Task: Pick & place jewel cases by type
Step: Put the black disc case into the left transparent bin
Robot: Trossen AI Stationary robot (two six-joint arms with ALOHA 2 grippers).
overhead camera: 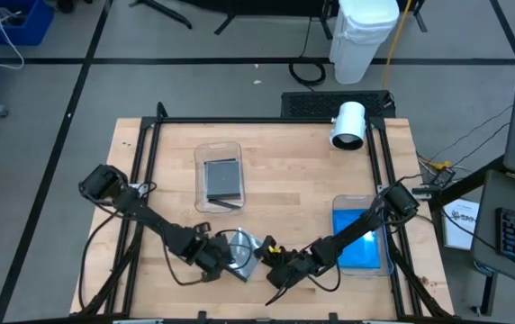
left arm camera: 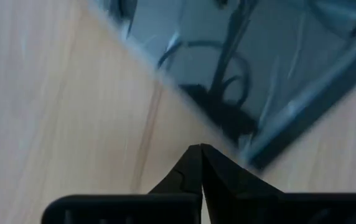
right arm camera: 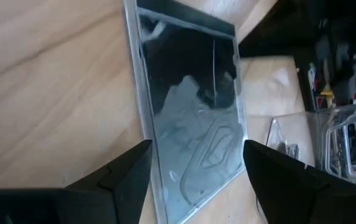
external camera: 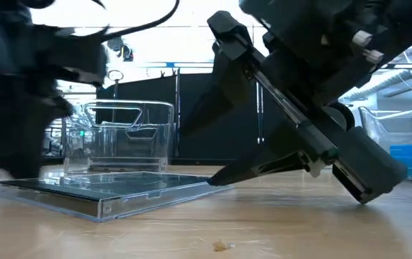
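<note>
A grey, clear-fronted jewel case (overhead camera: 238, 250) (external camera: 105, 191) lies flat on the wooden table near its near edge, between my two grippers. My left gripper (overhead camera: 211, 261) (left arm camera: 201, 148) is shut, its tips low beside one edge of the case (left arm camera: 240, 74). My right gripper (overhead camera: 271, 267) (right arm camera: 196, 149) is open and slants down from the right. Its fingers stand to the right of the case. Dark cases lie in a clear tub, and blue cases (overhead camera: 361, 243) lie in another tub. My left gripper has its shut tips right at the case's dark edge (left arm camera: 249, 158), coming in low from the table's left; I cannot tell whether they touch it. My right gripper has one fingertip (external camera: 217, 176) at the case's right-hand corner (external camera: 202, 180); whether it touches cannot be told.
A clear tub (overhead camera: 199, 153) (external camera: 119, 137) stands at the table's middle, toward the far side. A second clear tub (overhead camera: 337, 202) sits at the right edge. A white cylinder (overhead camera: 348, 124) lies at the far right corner. A black frame (overhead camera: 149, 135) runs round the tabletop.
</note>
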